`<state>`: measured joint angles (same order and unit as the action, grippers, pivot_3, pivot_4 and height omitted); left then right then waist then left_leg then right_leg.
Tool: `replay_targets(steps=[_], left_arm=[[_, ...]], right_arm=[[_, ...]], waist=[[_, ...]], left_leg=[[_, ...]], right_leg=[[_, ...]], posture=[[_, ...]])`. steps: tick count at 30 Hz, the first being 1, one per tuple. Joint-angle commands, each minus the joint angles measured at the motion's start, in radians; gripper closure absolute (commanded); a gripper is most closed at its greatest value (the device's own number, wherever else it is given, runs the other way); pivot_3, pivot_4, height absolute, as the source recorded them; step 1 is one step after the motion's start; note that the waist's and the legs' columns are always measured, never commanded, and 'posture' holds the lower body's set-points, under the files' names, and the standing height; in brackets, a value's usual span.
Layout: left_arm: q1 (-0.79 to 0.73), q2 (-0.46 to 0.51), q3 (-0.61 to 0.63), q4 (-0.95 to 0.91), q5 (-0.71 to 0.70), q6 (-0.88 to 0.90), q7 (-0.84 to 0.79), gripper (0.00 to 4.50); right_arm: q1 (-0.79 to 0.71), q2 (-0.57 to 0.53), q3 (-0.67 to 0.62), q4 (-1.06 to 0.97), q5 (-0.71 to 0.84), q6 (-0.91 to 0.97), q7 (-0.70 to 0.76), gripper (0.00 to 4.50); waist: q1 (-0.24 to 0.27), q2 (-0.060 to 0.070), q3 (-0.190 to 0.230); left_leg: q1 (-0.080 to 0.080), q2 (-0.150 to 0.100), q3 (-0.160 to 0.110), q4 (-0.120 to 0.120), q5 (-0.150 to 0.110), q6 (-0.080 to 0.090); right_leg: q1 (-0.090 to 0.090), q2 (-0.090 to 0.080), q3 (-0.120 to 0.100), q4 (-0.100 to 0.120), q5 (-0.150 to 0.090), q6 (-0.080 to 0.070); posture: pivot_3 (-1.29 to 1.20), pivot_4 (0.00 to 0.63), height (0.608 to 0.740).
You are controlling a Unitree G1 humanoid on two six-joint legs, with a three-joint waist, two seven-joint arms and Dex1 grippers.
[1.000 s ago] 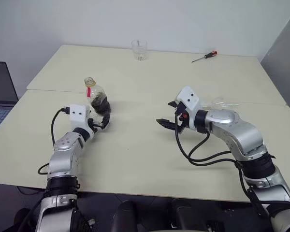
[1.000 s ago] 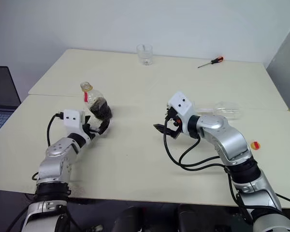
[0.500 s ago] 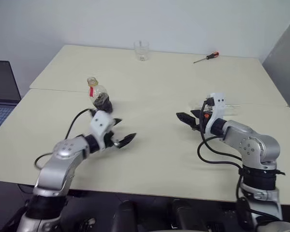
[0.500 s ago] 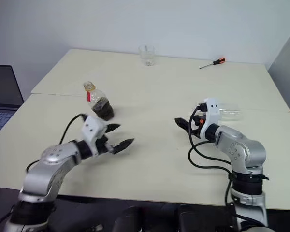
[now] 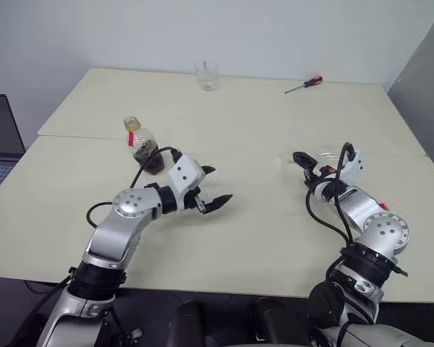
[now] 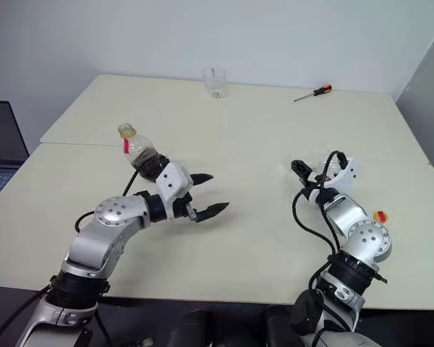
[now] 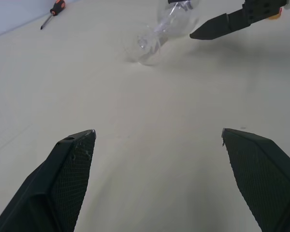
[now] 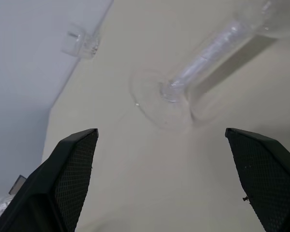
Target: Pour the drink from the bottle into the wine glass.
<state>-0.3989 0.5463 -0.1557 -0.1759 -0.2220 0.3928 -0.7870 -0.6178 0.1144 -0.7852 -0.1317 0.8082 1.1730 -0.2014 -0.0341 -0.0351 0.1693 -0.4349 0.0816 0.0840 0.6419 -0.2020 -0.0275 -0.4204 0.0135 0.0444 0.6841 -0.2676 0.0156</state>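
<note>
1. Left gripper is spread wide, empty, above the table.
2. Right gripper is spread, empty, facing the wine glass lying on its side.
3. The bottle of dark drink stands upright behind the left arm.

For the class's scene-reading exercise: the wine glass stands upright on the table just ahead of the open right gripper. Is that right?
One mistake: the wine glass lies on its side on the table, not upright. The right wrist view shows it, ahead of the open right gripper.
</note>
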Motion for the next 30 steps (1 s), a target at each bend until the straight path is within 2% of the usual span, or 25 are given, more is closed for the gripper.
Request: replay_targets(steps=[1,6,13,24,28,30], left_arm=[[-0.020,-0.008,-0.001,0.000,0.018,-0.046,-0.001,0.03],[-0.019,-0.024,0.000,-0.003,0.019,-0.046,0.006,0.03],[0.002,-0.029,0.030,-0.025,-0.004,-0.004,0.011,0.03],[0.002,-0.019,0.082,-0.042,-0.024,0.037,0.033,0.03],[-0.001,-0.021,0.085,-0.051,-0.031,0.050,0.038,0.00],[0.004,-0.020,0.088,-0.058,-0.036,0.058,0.039,0.00]], right_arm=[[-0.031,0.011,-0.009,0.046,0.052,-0.080,-0.033,0.00],[-0.090,-0.016,-0.006,0.211,0.047,-0.250,-0.063,0.00],[-0.148,-0.103,0.035,0.403,0.046,-0.362,-0.018,0.00],[-0.247,-0.177,0.052,0.712,0.024,-0.541,0.035,0.00],[-0.277,-0.211,0.106,0.818,-0.041,-0.648,0.102,0.85],[-0.279,-0.225,0.154,0.828,-0.084,-0.681,0.141,1.61]], waist=[[-0.001,0.000,0.000],[-0.002,0.000,0.000],[-0.001,0.001,0.000],[-0.004,0.001,0.000],[-0.004,0.001,0.000],[-0.005,0.001,0.000]], left_leg=[[0.000,0.000,0.000,0.000,0.000,0.000],[0.000,0.000,0.000,0.000,0.000,0.000],[0.000,0.000,0.000,-0.001,0.000,0.000],[0.000,0.000,0.000,-0.001,0.000,0.000],[0.000,0.000,0.001,-0.001,0.000,0.000],[0.000,0.000,0.001,-0.001,0.000,0.000]], right_leg=[[0.000,0.000,0.000,0.000,0.000,0.000],[0.000,0.000,0.000,0.000,0.000,0.000],[0.000,0.000,0.000,-0.001,0.000,0.000],[0.001,0.001,0.000,-0.001,0.000,0.000],[0.001,0.001,0.000,-0.001,0.000,0.000],[0.001,0.001,0.000,-0.001,0.000,0.000]], posture=[[0.00,0.150,0.740],[0.00,0.150,0.740],[0.00,0.150,0.740],[0.00,0.150,0.740],[0.00,0.150,0.740],[0.00,0.150,0.740]])
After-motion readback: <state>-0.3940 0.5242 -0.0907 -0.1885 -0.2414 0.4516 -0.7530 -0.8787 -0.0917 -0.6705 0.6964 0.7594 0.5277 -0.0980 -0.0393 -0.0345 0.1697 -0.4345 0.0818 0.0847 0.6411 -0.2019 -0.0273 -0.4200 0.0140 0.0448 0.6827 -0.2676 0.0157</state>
